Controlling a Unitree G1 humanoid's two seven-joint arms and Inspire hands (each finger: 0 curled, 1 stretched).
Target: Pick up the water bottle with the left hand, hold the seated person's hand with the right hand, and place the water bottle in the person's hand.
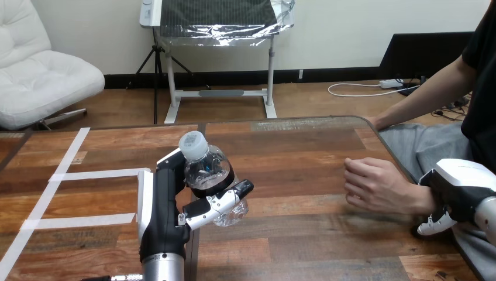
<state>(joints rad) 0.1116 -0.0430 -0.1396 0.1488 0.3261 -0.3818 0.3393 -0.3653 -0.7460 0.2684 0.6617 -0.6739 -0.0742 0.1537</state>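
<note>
Over the table (pixel 304 146), left hand (pixel 159 205) wrapped round water bottle (pixel 205 168); right hand (pixel 460 190) at person's wrist (pixel 422 202), grip impossible to tell.

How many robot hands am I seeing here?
2. The left hand grips the clear plastic water bottle at centre-left; the right hand sits at the person's wrist, far right.

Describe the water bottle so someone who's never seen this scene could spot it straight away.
On the wooden table, look at the near left part, just right of the white tape lines, where the robot's left hand reaches in. Its fingers are curled round the water bottle. It is the only clear plastic thing there, with a pale cap and a dark band.
</note>
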